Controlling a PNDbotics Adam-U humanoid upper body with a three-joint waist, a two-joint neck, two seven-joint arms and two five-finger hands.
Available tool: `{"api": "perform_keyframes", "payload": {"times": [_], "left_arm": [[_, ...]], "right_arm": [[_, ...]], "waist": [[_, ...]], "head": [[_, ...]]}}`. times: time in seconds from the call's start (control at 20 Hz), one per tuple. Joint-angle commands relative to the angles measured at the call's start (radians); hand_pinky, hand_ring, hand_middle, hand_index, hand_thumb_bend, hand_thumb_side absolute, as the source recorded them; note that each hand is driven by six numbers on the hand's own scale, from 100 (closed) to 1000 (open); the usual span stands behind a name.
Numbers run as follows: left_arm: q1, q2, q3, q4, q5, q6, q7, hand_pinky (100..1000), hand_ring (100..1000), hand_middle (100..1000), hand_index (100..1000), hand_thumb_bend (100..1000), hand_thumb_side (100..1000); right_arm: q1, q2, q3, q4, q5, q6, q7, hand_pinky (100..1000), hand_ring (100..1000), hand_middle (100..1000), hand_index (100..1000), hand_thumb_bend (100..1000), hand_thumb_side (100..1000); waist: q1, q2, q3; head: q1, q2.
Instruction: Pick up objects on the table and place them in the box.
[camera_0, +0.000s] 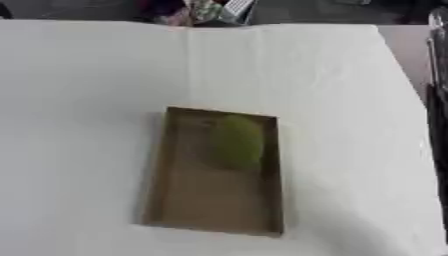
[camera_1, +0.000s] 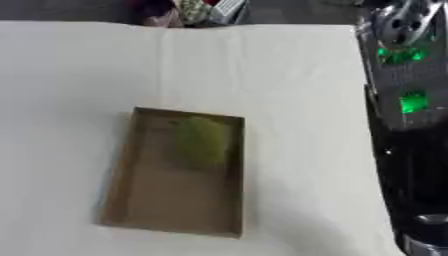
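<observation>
White table (camera_0: 87, 100), boxed green object (camera_0: 236, 142); right arm (camera_1: 407, 125) in both eyes, only a sliver in the left

Box (camera_0: 214, 200): plain brown, cardboard tone, walls a shade darker than the floor, no print. Object inside it (camera_0: 236, 142): yellow-green, even colour, no markings I can make out. Tablecloth (camera_0: 87, 100): plain white; right arm (camera_1: 407, 100) at the right edge of the right eye view: black and silver-grey with bright green lights; mixed-colour clutter (camera_0: 201, 11) past the far edge.
</observation>
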Motion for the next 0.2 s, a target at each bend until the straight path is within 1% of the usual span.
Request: {"api": "perform_keyframes", "payload": {"times": [0.05, 0.2], "left_arm": [[-0.001, 0.010, 0.026, -0.020, 0.045, -0.053, -0.025, 716, 817, 682, 797, 100, 627], [-0.002, 0.002, 0.027, -0.020, 0.067, -0.086, -0.060, 724, 816, 680, 796, 100, 629]], "right_arm": [[-0.011, 0.006, -0.011, -0.018, 0.009, -0.017, -0.004, 773, 539, 656, 745, 100, 578], [-0.010, 0.022, -0.009, -0.018, 0.009, -0.026, 0.000, 773, 539, 656, 745, 100, 581]], "waist": [[0.004, -0.017, 0.002], [0.003, -0.016, 0.006]], "head": [[0.007, -0.012], [0.013, -0.009]]}}
